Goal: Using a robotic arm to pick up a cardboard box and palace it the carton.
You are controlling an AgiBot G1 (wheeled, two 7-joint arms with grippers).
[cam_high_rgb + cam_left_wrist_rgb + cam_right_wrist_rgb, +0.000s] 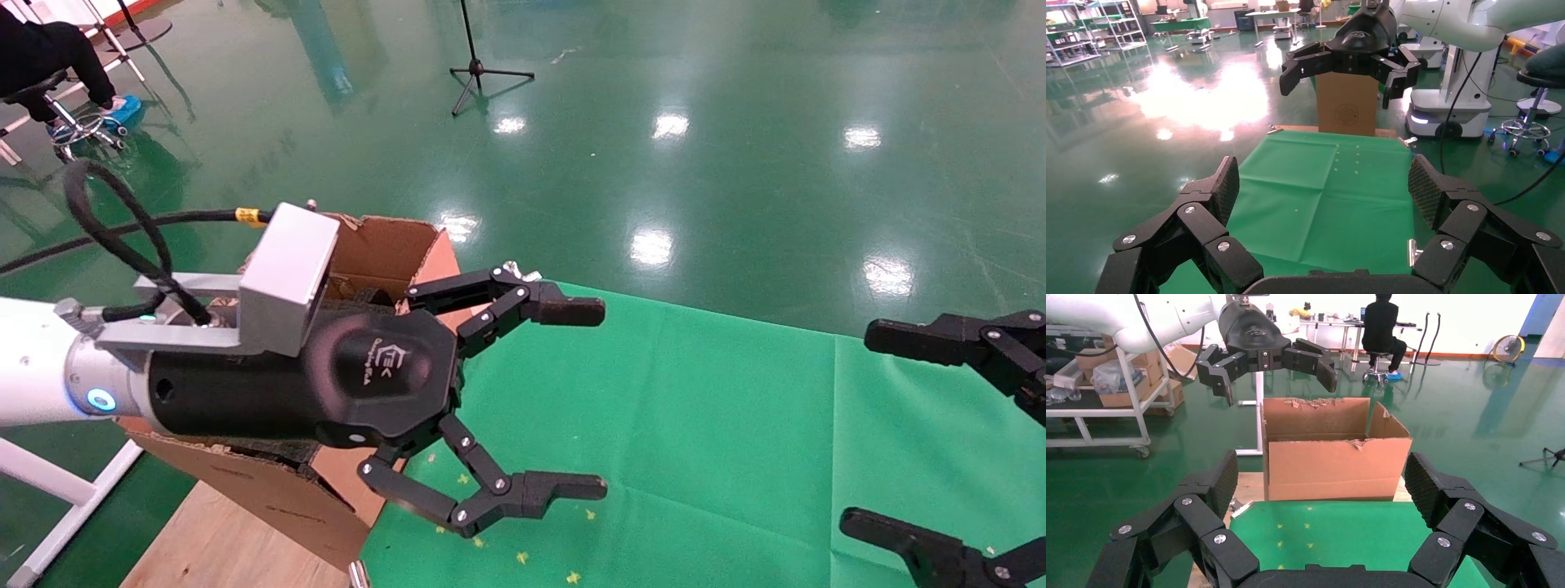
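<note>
Left gripper (584, 400) spread wide and empty, just beside carton (384, 245), right gripper (882, 425) also spread

The carton (384, 245) is set at the left end of the table (719, 425), beyond the cloth's (654, 392) left edge, with the left gripper (564, 400) held above its right wall and the right gripper (940, 433) at the table's right edge.
</note>
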